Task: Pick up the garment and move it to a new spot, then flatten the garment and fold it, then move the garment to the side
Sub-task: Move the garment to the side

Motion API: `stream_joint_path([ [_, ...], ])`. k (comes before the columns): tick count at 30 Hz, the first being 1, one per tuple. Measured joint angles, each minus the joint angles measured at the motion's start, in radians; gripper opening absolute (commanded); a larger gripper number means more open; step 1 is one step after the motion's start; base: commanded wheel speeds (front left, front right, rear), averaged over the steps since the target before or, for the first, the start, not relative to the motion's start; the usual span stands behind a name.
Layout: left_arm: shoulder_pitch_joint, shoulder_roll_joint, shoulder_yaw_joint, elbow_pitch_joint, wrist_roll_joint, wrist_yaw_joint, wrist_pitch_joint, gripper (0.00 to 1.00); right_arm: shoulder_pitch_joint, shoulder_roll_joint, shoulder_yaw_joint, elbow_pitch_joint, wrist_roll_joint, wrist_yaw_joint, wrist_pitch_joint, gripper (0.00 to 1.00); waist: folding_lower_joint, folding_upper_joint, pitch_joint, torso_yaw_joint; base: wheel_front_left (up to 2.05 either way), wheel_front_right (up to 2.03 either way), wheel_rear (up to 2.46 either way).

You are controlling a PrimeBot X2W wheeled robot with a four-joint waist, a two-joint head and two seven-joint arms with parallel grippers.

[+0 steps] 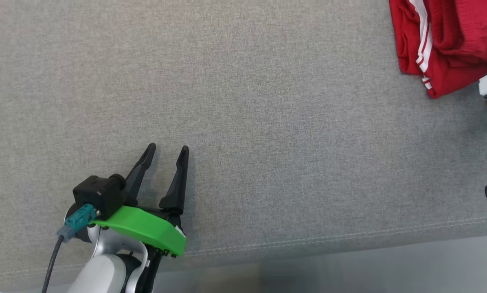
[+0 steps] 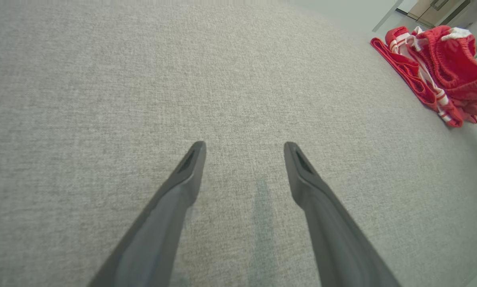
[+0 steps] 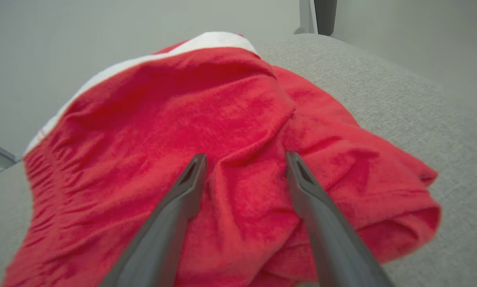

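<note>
At 7 o'clock in the head view: left gripper (image 1: 168,147), fingers spread wide above the grey fabric counter (image 1: 268,122), holding nothing. At 1 o'clock: red garment (image 1: 443,40) with white stripes, crumpled. Over it, right gripper (image 3: 244,157), likewise spread, fingers either side of a fold.

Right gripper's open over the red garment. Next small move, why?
Probably lower the right gripper slightly and close on the fold between its fingers: it is open at the bunched red garment, gripping nothing yet; the left gripper is far off.
</note>
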Motion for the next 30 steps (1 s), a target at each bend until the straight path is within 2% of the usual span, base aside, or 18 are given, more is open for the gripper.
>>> stream_joint_path([
  [4, 0.001, -0.002, 0.009, 0.025, -0.003, 0.0, -0.021, 1.0, 0.002, 0.005, 0.006, -0.009, -0.026, 0.0, -0.027, 1.0, 0.0, 0.0, -0.032, 0.001, 0.0, 0.0, 0.0],
  [13, 0.045, 0.012, 0.068, 0.093, -0.002, 0.0, -0.082, 1.0, 0.105, -0.058, 0.008, -0.051, -0.14, 0.0, -0.058, 1.0, 0.0, 0.0, -0.13, -0.009, 0.0, 0.0, 0.0],
  [22, 0.101, 0.05, 0.1, 0.161, 0.032, 0.0, -0.133, 1.0, 0.225, -0.058, 0.057, -0.161, -0.228, 0.0, -0.063, 1.0, 0.0, 0.0, -0.248, -0.025, 0.0, 0.0, 0.0],
  [30, 0.161, 0.073, 0.101, 0.198, 0.077, 0.001, -0.171, 1.0, 0.387, -0.012, 0.047, -0.25, -0.28, 0.0, -0.063, 1.0, 0.0, 0.0, -0.352, -0.017, 0.0, 0.0, 0.0],
])
